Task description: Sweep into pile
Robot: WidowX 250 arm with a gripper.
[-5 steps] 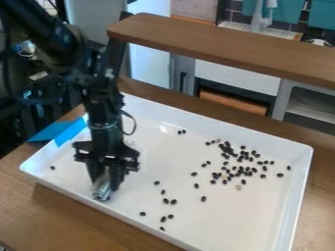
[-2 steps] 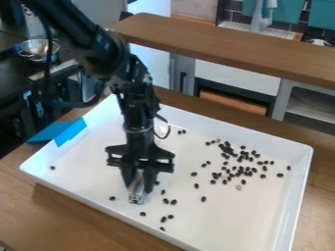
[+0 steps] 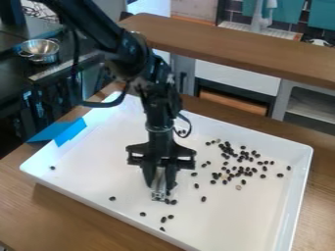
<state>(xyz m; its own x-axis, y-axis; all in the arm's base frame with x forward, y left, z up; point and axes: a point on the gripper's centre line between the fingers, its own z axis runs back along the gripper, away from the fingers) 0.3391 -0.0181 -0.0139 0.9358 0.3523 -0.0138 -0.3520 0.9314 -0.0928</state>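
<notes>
The gripper [image 3: 159, 188] hangs low over the white tray [image 3: 298, 196], a little left of its middle. A small silvery metallic tool [image 3: 158, 192] stands between its fingers, which are shut on it, with the lower end at the tray floor. Dark beans [image 3: 246, 171] lie in a loose cluster toward the tray's right side. Several others are scattered nearer the front edge, and some sit right beside the tool's lower end. One bean [image 3: 52, 167] lies alone by the left wall and another [image 3: 112, 198] near the front left.
Blue tape [image 3: 70, 132] crosses the tray's back-left rim. The tray rests on a wooden table [image 3: 72, 208]. Behind it runs a raised wooden shelf [image 3: 229, 46]. A metal bowl [image 3: 40, 49] stands on the dark counter at the upper left.
The arm has moved right across the tray with the tool in its gripper. A bean at the front left has come into view from behind it, and beans nearer the middle are now partly covered.
</notes>
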